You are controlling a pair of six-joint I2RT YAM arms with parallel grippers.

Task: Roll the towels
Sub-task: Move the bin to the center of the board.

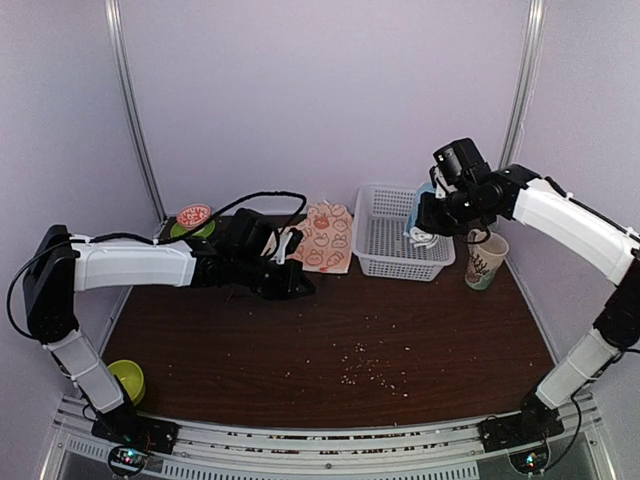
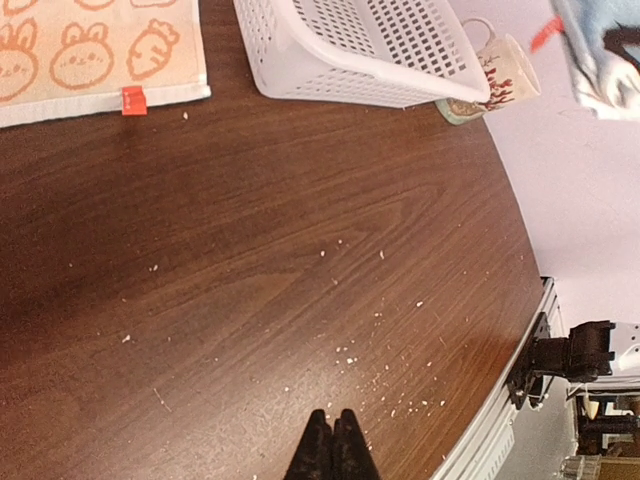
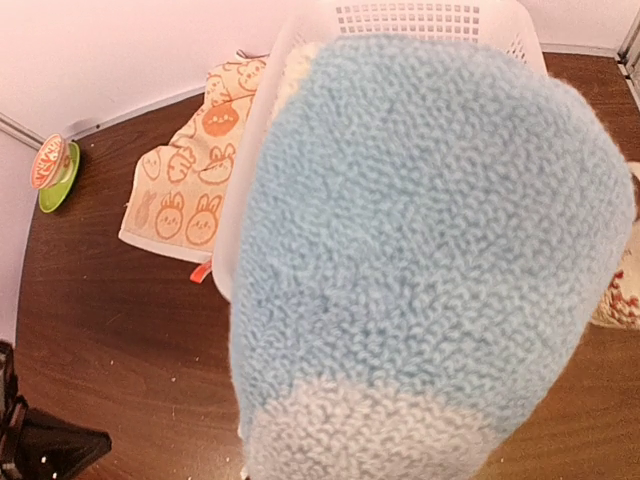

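Observation:
The cream towel with orange rabbit prints [image 1: 326, 238] lies flat at the back of the table, left of the basket; it also shows in the left wrist view [image 2: 95, 50] and the right wrist view [image 3: 195, 170]. My right gripper [image 1: 428, 222] holds the light blue towel [image 3: 430, 260] above the basket; the cloth fills the right wrist view and hides the fingers. The blue towel shows at the top right of the left wrist view [image 2: 600, 60]. My left gripper [image 2: 333, 440] is shut and empty, well above the table in front of the cream towel.
A white slotted basket [image 1: 385, 250] stands at the back centre-right. A printed cup [image 1: 486, 260] stands right of it. A green dish with a red-patterned bowl on it sits back left, a green bowl [image 1: 128, 380] front left. Crumbs [image 1: 370, 365] dot the table.

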